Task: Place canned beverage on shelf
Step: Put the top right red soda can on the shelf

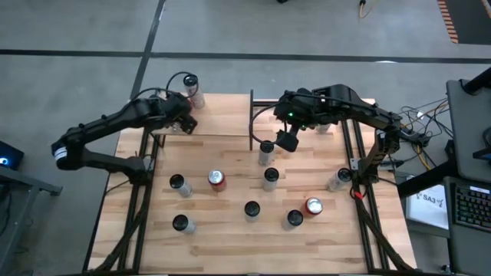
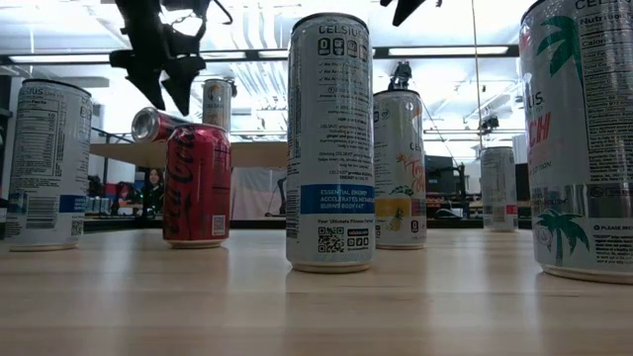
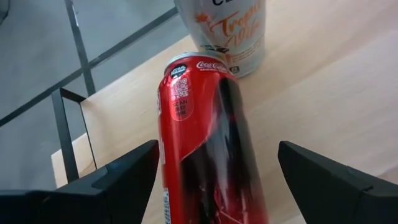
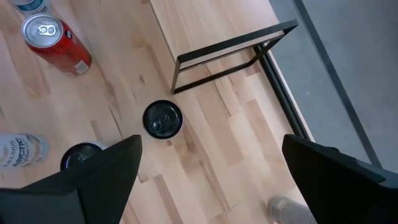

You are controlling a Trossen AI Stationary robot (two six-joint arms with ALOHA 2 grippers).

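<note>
Left gripper [image 3: 214, 171] hangs spread wide around the red Coke can [image 3: 208, 143] lying on its side near the shelf's [image 1: 222, 115] left end, so close the fingers on it next; right gripper [image 1: 285, 141] waits open mid-table.

- A white paper sheet with black print [image 1: 431, 201] lies beside the table.
- A black computer keyboard [image 1: 468, 205] is near this sheet.
- Thin tangled cables [image 1: 426, 121] lie just above them.

Open-plan lab: ceiling strip lights [image 2: 435, 51], monitors [image 2: 450, 183], grey concrete floor [image 1: 77, 31].
</note>
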